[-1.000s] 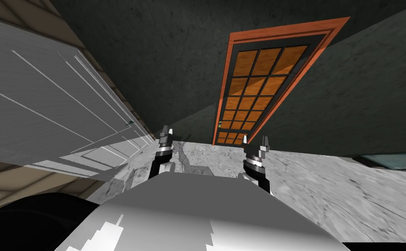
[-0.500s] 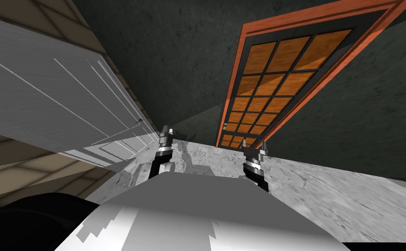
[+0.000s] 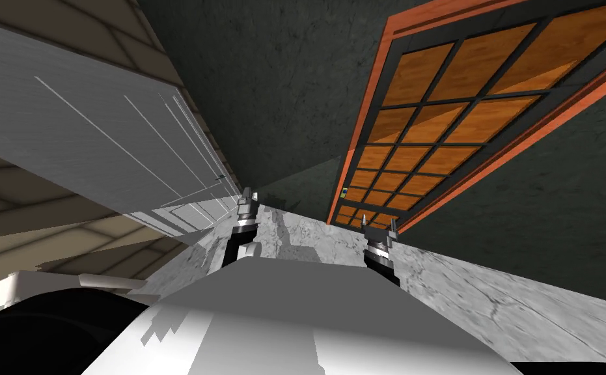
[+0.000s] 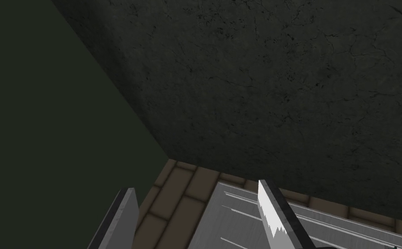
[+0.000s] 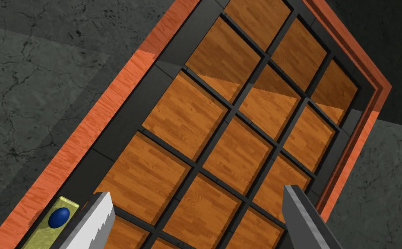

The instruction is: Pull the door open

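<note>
A dark green wall and a brown brick wall meet over a marble floor (image 3: 464, 286). Right hand (image 5: 197, 192), fingers apart and empty, faces the panelled wooden door (image 5: 221, 142), far right in its orange frame (image 5: 109, 108); its blue knob (image 5: 58, 217) sits just beside one finger. Left hand (image 3: 247, 195), to its left, has fingers apart too.

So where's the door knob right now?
In the right wrist view, the blue knob sits on its yellow plate at the door's dark edge, beside the right gripper's finger.

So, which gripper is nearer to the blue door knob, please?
Right. The right gripper faces the door, with the blue knob showing beside one finger; the left gripper points at the dark wall.
</note>
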Controlling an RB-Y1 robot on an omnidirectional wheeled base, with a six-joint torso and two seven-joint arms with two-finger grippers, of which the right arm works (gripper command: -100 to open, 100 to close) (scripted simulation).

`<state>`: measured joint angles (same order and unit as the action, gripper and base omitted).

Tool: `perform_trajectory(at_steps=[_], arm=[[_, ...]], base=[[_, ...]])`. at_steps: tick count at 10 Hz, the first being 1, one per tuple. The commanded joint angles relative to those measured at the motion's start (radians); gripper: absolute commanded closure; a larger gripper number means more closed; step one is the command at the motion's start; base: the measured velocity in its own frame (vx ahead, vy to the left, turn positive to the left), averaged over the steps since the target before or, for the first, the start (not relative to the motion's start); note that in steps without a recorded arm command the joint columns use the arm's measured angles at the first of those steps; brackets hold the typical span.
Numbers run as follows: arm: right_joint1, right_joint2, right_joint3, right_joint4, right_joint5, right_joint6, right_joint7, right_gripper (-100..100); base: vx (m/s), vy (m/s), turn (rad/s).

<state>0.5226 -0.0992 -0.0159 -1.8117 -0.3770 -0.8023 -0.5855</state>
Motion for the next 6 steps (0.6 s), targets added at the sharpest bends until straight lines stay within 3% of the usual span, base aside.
perform_trajectory(at_steps=[1,6], arm=[[0.004,-0.012,-0.007,0.036,-0.030,-0.010,-0.050,-100],[0.008,-0.032,-0.013,0.164,-0.110,-0.051,-0.187,-100]], base=[[0.092,-0.016,0.189],[0.091,-0.043,0.199]])
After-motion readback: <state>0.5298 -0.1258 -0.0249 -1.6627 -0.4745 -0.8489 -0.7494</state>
